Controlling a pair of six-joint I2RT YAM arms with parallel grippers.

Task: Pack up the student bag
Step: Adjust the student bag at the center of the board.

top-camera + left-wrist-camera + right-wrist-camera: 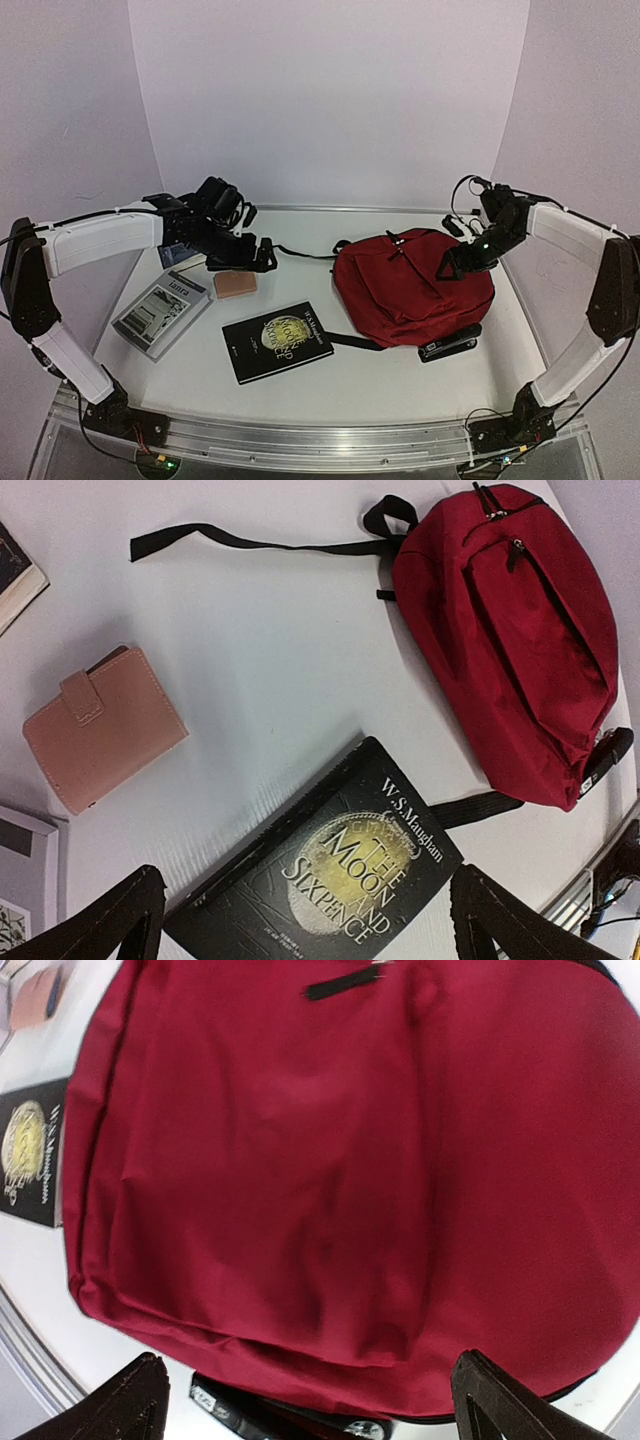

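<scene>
The dark red student bag (pixel 410 285) lies flat on the right half of the table, zippers shut. It also shows in the left wrist view (pixel 510 630) and fills the right wrist view (pixel 340 1170). My right gripper (pixel 448 266) hangs open and empty just above the bag's upper right part. My left gripper (pixel 262 255) is open and empty at the back left, above the pink wallet (pixel 236 284). A black book (pixel 277 341) lies in the middle; in the left wrist view the book (pixel 330 880) sits between my fingertips, below them.
A grey booklet (pixel 160 313) lies at the left. A black stapler (pixel 448 344) lies against the bag's near edge, also in the right wrist view (pixel 270 1420). A black strap (pixel 300 252) trails left from the bag. A dark blue item (pixel 175 254) lies under the left arm.
</scene>
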